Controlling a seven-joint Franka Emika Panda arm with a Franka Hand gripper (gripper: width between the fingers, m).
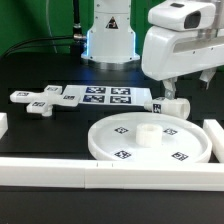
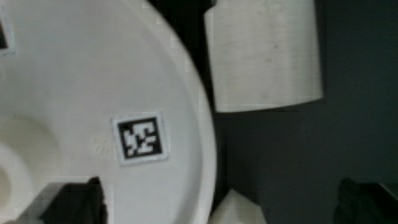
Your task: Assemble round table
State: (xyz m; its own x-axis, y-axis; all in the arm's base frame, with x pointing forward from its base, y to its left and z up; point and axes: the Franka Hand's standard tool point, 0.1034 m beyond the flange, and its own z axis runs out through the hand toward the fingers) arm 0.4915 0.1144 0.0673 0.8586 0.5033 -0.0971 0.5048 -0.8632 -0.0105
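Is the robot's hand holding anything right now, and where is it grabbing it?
Nothing is held. The gripper is open, with its fingers spread apart over the edge of the big disc. The short post lies free nearby.

No words, numbers or brand names can be read. Besides a warning triangle on the robot's base, the only signs are black-and-white square markers: four on the rimmed disc (image 1: 152, 152), with one such marker (image 2: 141, 138) seen close in the wrist view. Others are on the marker board (image 1: 110, 96) and the cross-shaped foot (image 1: 42, 100). All are too coarse to decode.

Robotics lab: marker board (image 1: 105, 96), black table (image 1: 45, 128).
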